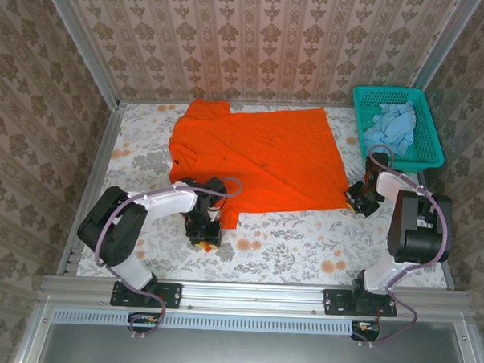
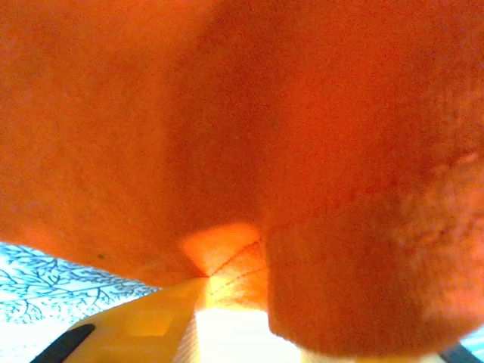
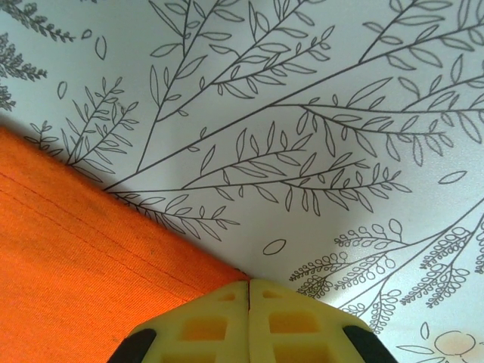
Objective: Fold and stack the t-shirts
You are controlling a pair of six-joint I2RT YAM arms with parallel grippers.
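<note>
Across the far half of the table we see the orange shirt spread nearly flat. Its wide body reaches from left of centre toward the right edge, and one flap juts toward the near edge on its left side. At the far right corner stands the basket, and the blue shirt lies crumpled inside it, well apart from the orange one. From above, the left gripper points down just beside that jutting flap, and the right gripper sits at the shirt's near right corner. This view gives us the layout but not how the jaws stand. The right wrist camera supplies that for its own side: the two yellow fingers meet pad to pad, low over the table's leaf print. The very corner of the shirt, with its stitched hem, touches their tips, but whether any cloth is caught between them we cannot tell. The left wrist camera sits close against orange cloth, which hangs in folds across nearly the whole frame, with a brighter crease low in the middle. One yellow finger shows at the lower left, beside a strip of the table's print. Cloth covers much of the place opposite it, but the left jaws are still partly open, not yet clamped on the shirt.
</note>
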